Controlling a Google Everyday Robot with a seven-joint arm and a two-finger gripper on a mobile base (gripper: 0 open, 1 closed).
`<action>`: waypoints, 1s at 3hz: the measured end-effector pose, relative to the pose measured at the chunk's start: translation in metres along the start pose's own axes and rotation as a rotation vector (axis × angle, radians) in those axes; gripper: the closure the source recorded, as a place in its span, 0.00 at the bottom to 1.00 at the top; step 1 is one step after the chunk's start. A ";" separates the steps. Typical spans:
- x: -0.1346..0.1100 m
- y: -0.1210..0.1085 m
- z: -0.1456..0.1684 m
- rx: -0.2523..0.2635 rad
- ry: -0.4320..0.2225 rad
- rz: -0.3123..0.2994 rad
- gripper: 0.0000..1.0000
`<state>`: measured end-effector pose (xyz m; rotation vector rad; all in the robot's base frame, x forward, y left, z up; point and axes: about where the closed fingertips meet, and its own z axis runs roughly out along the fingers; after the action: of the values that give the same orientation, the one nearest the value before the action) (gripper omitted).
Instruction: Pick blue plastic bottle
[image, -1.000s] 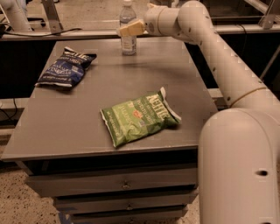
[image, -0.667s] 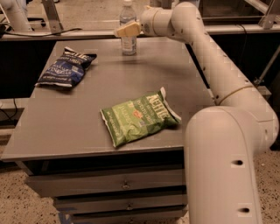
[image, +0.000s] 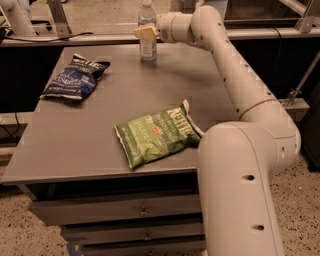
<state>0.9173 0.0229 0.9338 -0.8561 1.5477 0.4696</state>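
The blue plastic bottle (image: 147, 47), clear and pale with a white cap and whitish label band, stands upright near the far edge of the grey table (image: 75, 140). My gripper (image: 146, 32) reaches in from the right at the bottle's upper half, and a yellowish finger (image: 146, 33) lies across the front of the bottle. The bottle's base rests on the table.
A dark blue chip bag (image: 74, 77) lies at the far left of the table. A green chip bag (image: 156, 133) lies near the front, next to my arm (image: 240, 85). Drawers sit below the tabletop. A railing runs behind the table.
My arm has shifted left in the picture and the gripper has closed in on the bottle. The bottle and both bags have kept their places on the table.
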 end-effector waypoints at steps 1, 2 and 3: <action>-0.002 0.001 -0.005 -0.011 -0.024 0.028 0.64; -0.020 0.011 -0.024 -0.055 -0.087 0.058 0.88; -0.052 0.037 -0.058 -0.133 -0.170 0.071 1.00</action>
<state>0.8499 0.0174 0.9874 -0.8417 1.4057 0.6858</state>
